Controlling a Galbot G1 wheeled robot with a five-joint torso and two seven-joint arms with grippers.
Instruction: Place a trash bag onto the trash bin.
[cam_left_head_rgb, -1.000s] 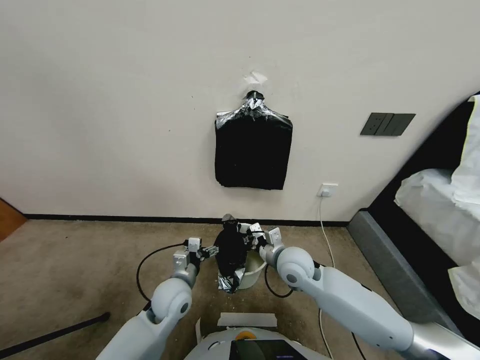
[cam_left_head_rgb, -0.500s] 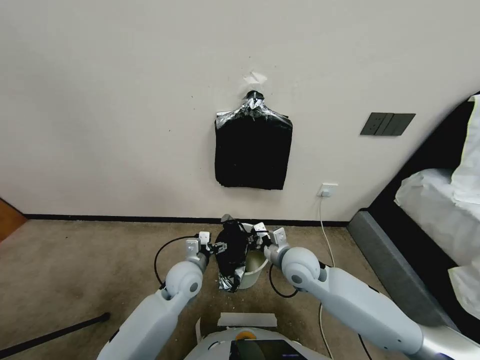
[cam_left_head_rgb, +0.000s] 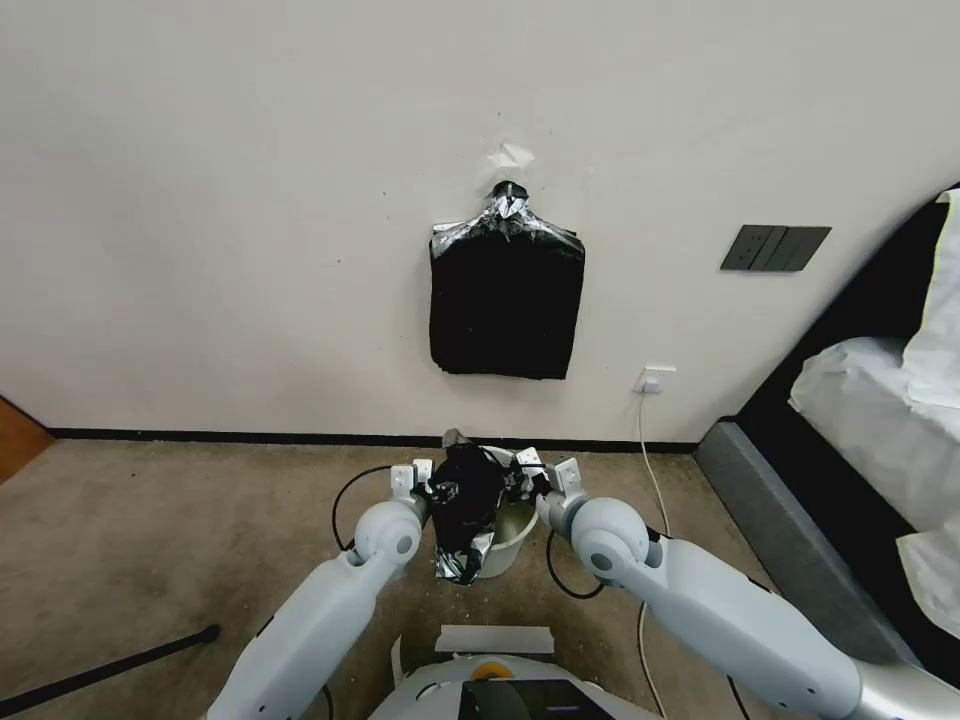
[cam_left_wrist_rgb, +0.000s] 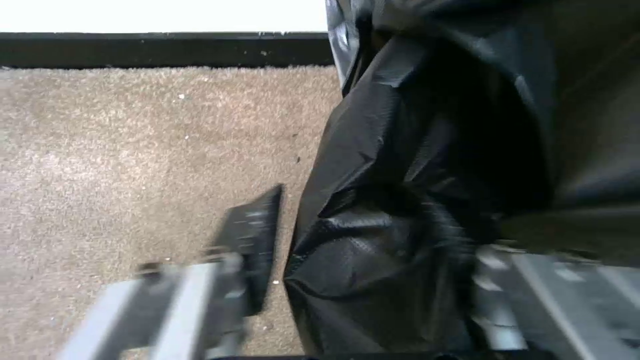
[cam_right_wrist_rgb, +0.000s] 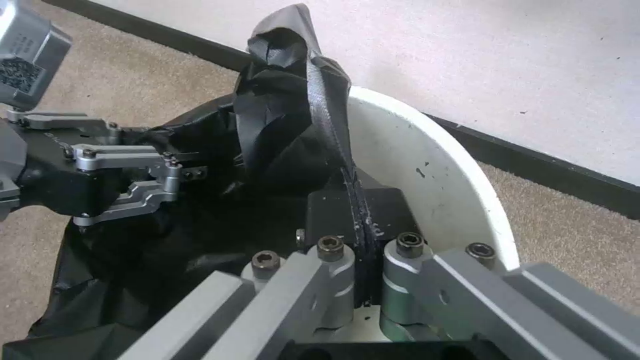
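Note:
The cream-white trash bin (cam_left_head_rgb: 508, 537) stands on the carpet just in front of me, near the wall. The black trash bag (cam_left_head_rgb: 462, 502) hangs rumpled over the bin's left rim, its top sticking up. My right gripper (cam_left_head_rgb: 517, 481) is above the bin's mouth, shut on a fold of the trash bag (cam_right_wrist_rgb: 280, 125), which is pinched between its pads (cam_right_wrist_rgb: 333, 210) inside the bin (cam_right_wrist_rgb: 427, 170). My left gripper (cam_left_head_rgb: 433, 490) is against the bag's left side. It is open (cam_left_wrist_rgb: 373, 225), with the bag (cam_left_wrist_rgb: 427, 165) bulging between its spread fingers (cam_left_wrist_rgb: 257, 240).
A flat black bundle of bags (cam_left_head_rgb: 506, 300) hangs on the wall above. A bed (cam_left_head_rgb: 880, 420) fills the right side, with a socket (cam_left_head_rgb: 655, 380) and white cable (cam_left_head_rgb: 648, 450) beside it. A black rod (cam_left_head_rgb: 110, 665) lies on the carpet at left.
My left arm has swung right and forward, bringing its gripper up against the bag. The right arm edged slightly to the right, still holding the bag.

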